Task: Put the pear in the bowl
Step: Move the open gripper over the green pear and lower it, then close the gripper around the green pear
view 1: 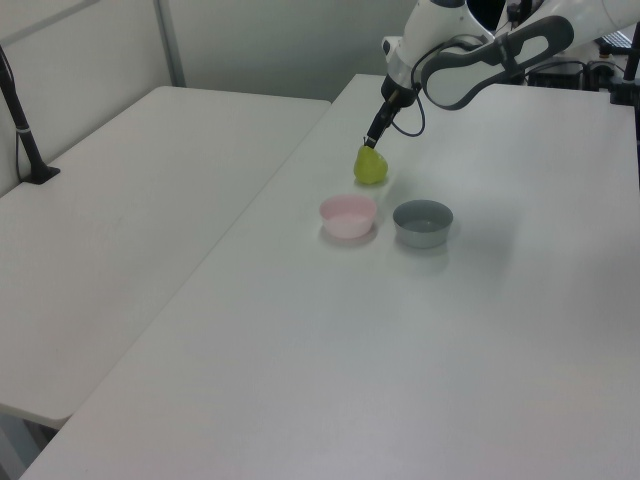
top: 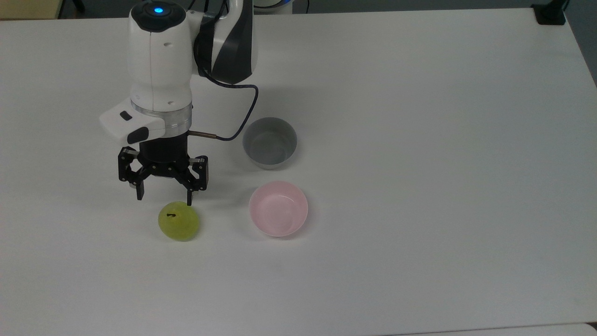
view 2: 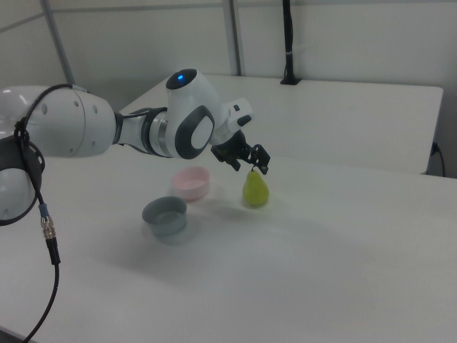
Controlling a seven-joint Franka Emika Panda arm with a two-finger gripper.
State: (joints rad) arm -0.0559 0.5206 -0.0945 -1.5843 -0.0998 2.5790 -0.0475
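Observation:
The yellow-green pear point(top: 179, 221) stands upright on the white table, dark stem up; it is also seen as pear point(view 1: 370, 165) and pear point(view 2: 255, 189). The pale pink bowl point(top: 278, 208) sits to the pear's right in the top view, and shows as bowl point(view 1: 348, 216) and bowl point(view 2: 191, 183). My gripper point(top: 164, 199) hangs open just above the pear's top, fingers spread, holding nothing. It appears again as gripper point(view 1: 373, 139) and gripper point(view 2: 253, 165), right over the stem.
A grey straight-sided bowl point(top: 270, 142) stands just beyond the pink one in the top view. A second white table point(view 1: 130, 200) adjoins on the left view's left, with a black post point(view 1: 25, 130) on it. A dark cable point(top: 233, 126) loops off the wrist.

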